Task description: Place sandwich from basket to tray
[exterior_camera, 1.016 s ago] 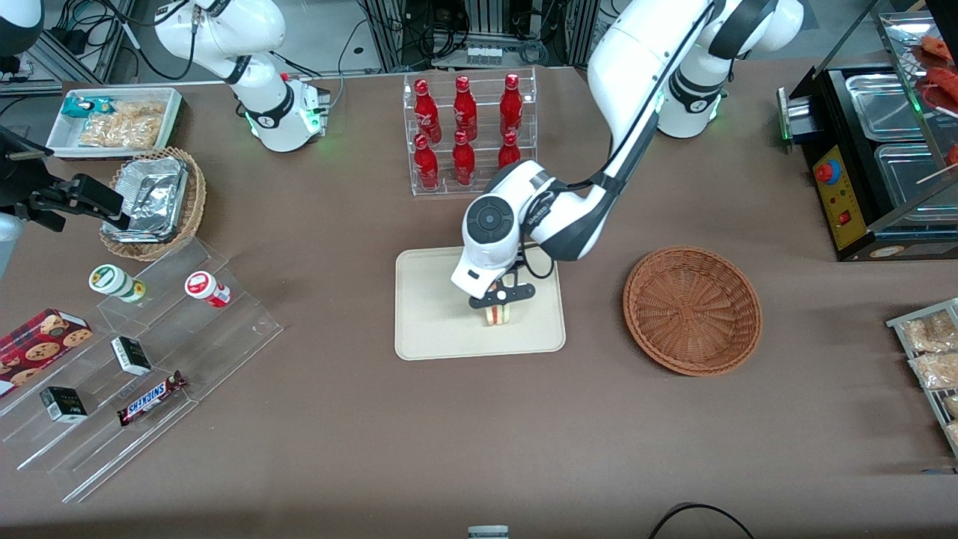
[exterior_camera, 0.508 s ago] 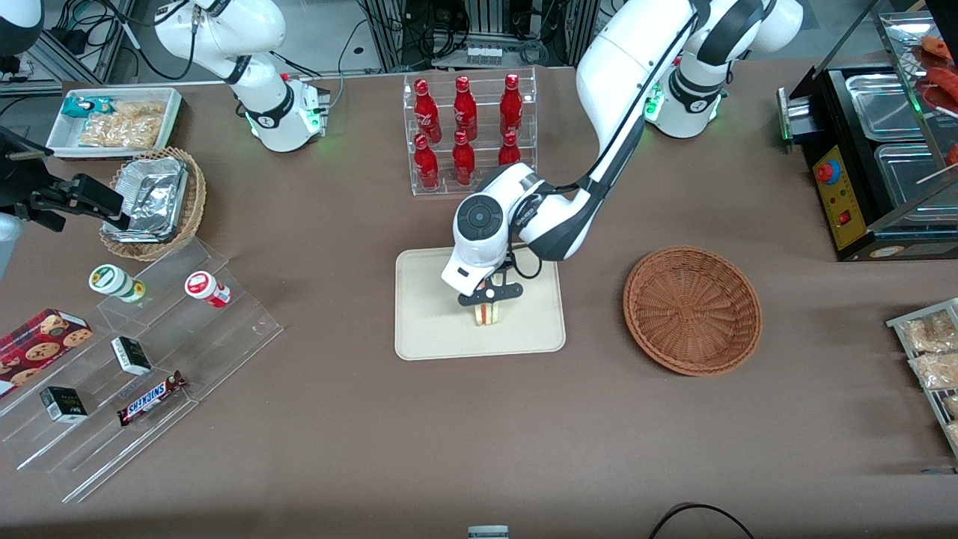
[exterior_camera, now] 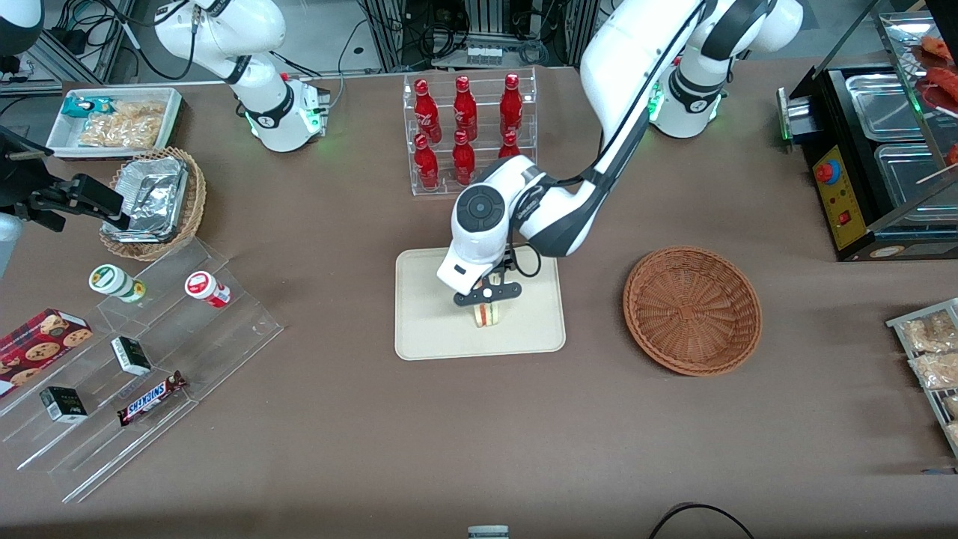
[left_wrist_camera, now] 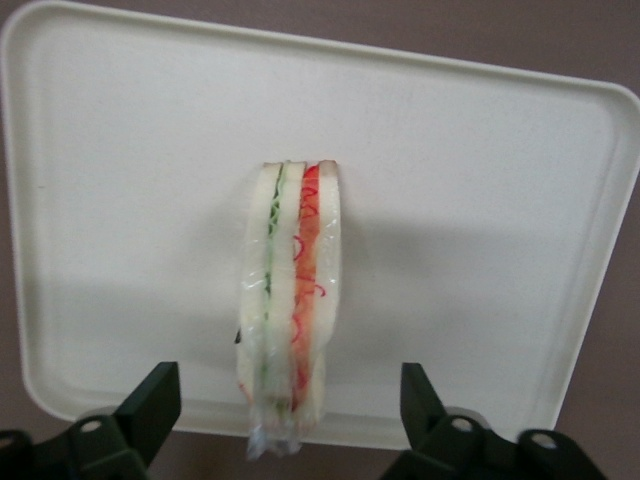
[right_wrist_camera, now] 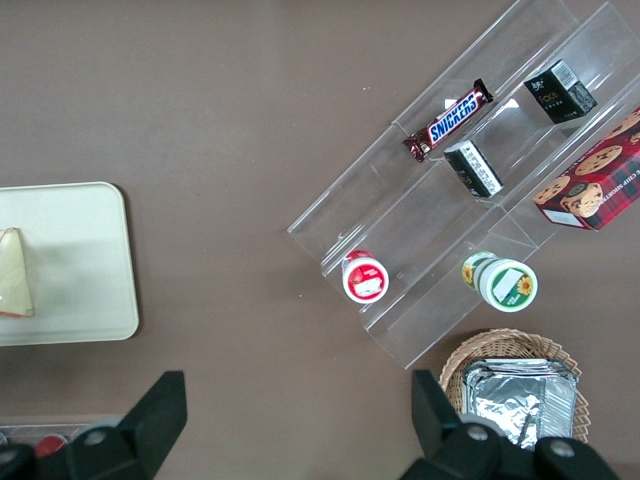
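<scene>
On the tray (exterior_camera: 426,329), the sandwich (left_wrist_camera: 289,310) stands on edge, wrapped in clear film. The gripper (exterior_camera: 486,293) hangs just above it, fingers (left_wrist_camera: 150,405) spread wide and clear of both bread faces. The basket (exterior_camera: 692,309) sits empty. I'd judge the sandwich light, soft and easily squashed, its film slippery; best held gently across the flat faces.

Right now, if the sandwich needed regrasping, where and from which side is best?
Probably from above, across the two flat bread faces: the sandwich stands on edge on the tray, layers upright. The open gripper already straddles it with fingers clear of both faces.
</scene>
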{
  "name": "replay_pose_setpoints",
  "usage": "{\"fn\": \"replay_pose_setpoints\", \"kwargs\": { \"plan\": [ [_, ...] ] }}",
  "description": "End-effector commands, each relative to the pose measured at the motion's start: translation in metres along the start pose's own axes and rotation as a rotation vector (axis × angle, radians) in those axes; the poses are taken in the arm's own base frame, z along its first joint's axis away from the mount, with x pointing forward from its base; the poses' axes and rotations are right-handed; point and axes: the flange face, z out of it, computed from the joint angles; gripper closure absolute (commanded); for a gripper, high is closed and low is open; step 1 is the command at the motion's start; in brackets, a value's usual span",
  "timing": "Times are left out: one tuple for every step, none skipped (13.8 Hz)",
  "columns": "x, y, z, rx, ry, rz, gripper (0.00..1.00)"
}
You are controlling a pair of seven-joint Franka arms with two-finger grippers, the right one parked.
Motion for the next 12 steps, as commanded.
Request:
{"fn": "replay_pose_setpoints", "kwargs": {
  "plan": [
    [0.017,-0.027,-0.035,0.055,0.035,-0.005,0.0],
    [0.027,-0.04,-0.037,0.112,0.044,0.052,0.0],
    [0.029,-0.047,-0.046,0.123,0.034,0.101,0.0],
    [0.049,-0.067,-0.055,0.12,0.028,0.066,0.0],
    [0.059,-0.083,-0.064,0.124,-0.001,-0.016,0.0],
    [0.057,-0.094,-0.068,0.154,-0.031,-0.05,0.0],
    [0.068,-0.114,-0.075,0.161,-0.038,-0.077,0.0],
    [0.075,-0.135,-0.082,0.162,-0.044,-0.078,0.0],
    [0.073,-0.148,-0.088,0.159,-0.05,-0.048,0.0],
    [0.08,-0.171,-0.095,0.157,-0.057,-0.041,0.0],
    [0.087,-0.189,-0.102,0.151,-0.06,-0.04,0.0],
    [0.094,-0.209,-0.109,0.146,-0.066,-0.026,0.0]
  ]
}}
